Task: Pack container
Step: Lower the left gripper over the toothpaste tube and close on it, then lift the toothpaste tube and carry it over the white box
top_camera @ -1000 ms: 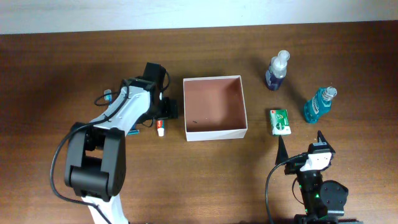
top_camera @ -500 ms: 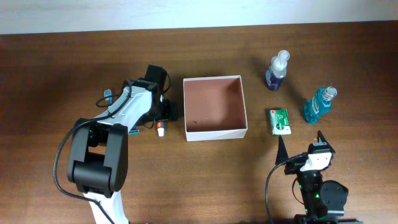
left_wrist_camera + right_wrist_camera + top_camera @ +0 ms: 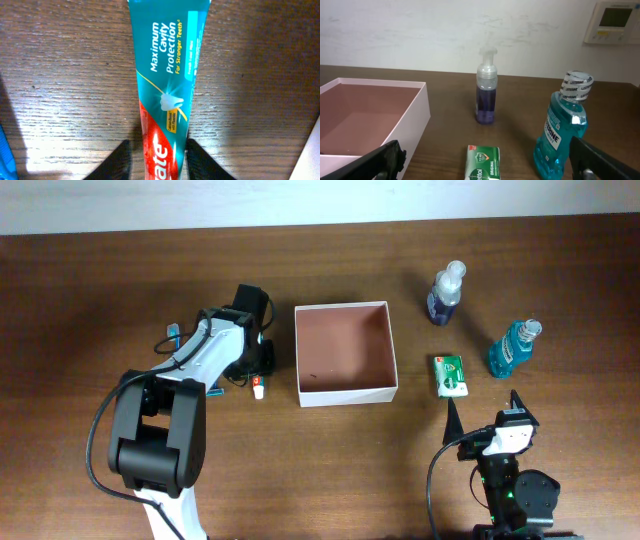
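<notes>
Two claws: the left claw (image 3: 263,360) was low over the table (image 3: 90,290), just left of the container; the right claw (image 3: 484,410) sat near the front edge, well right of centre.
Left claw state: drawn in on the toothpaste tube (image 3: 167,75). In the left wrist view its dark fingers (image 3: 202,162) pressed close on either side of the tube's lower end.
Right claw state: spread wide and gripping nothing, with its two tips standing far apart at the bottom corners of the right wrist view.
Toothpaste tube: lay flat on the table, teal with a red lower part and white lettering. From overhead only its red-and-white end (image 3: 258,386) showed past the arm, just beside the container's left wall.
Container: the square, shallow container (image 3: 345,397) stood upright at mid-table between the two arms. It had thin white walls and a reddish-brown floor, and its opening faced up.
Purple pump bottle: the purple pump bottle (image 3: 446,293) stood upright to the right of the container, toward the far edge.
Mouthwash bottle: the blue mouthwash bottle (image 3: 512,350) stood farther right, apart from the pump bottle.
Green packet: the green packet (image 3: 451,375) lay flat between the container's right wall and the mouthwash bottle, ahead of the right claw.
Blue item: a slim blue item (image 3: 215,391) lay partly hidden under the left arm, and I could not tell what it was.
</notes>
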`<state>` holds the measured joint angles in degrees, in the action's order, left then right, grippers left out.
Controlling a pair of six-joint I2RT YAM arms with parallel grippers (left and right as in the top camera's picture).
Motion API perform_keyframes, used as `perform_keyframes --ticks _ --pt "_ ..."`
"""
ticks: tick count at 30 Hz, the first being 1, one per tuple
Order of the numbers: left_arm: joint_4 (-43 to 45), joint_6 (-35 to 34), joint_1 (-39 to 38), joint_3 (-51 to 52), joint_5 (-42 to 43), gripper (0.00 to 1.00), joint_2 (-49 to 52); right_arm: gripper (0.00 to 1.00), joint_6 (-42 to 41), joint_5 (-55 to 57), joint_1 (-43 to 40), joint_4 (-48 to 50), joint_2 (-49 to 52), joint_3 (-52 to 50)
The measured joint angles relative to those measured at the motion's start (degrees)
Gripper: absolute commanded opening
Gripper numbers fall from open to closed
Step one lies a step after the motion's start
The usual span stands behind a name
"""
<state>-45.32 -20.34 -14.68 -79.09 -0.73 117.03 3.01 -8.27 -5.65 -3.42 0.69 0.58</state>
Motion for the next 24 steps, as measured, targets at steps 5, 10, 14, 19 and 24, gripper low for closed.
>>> perform_keyframes --ticks 5,10,14,19,24 --pt "-0.1 0.2 0.0 0.0 0.0 0.19 0.0 0.98 0.0 0.0 0.0 0.0 0.0 0.0" --pt "0.0 0.1 0.0 0.0 0.0 0.16 0.0 0.98 0.0 0.0 0.0 0.0 0.0 0.0" --pt "-0.5 0.2 0.0 -0.3 0.0 0.16 0.0 0.98 0.0 0.0 0.0 0.0 0.0 0.0" --pt "-3.7 0.2 0.0 -1.9 0.0 0.16 0.2 0.98 0.0 0.0 0.0 0.0 0.0 0.0" --pt "-11.3 0.2 0.0 -9.4 0.0 0.16 0.6 0.98 0.0 0.0 0.0 0.0 0.0 0.0"
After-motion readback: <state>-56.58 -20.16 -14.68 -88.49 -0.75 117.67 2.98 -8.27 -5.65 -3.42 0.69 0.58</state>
